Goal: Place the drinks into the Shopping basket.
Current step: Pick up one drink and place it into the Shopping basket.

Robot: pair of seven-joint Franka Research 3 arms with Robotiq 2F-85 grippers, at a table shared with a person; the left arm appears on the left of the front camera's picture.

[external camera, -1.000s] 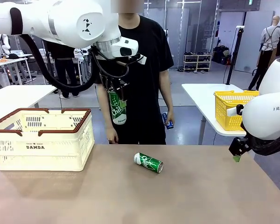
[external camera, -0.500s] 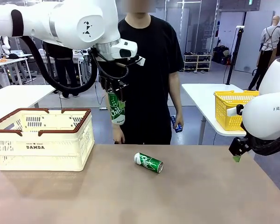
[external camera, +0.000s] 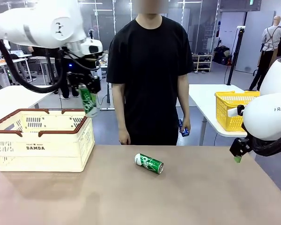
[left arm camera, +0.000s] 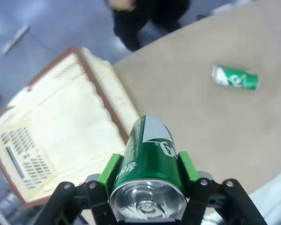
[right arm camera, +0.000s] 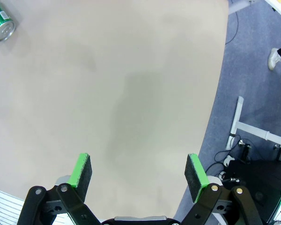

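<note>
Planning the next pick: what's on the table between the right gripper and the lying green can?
Nothing: bare tabletop runs from the right gripper to the can in the right wrist view.

Grey floor (external camera: 215,77). White table (external camera: 13,96) far L, side table (external camera: 201,98) R w/ yellow basket (external camera: 232,112). Shelf rack (external camera: 200,63) at back.
</note>
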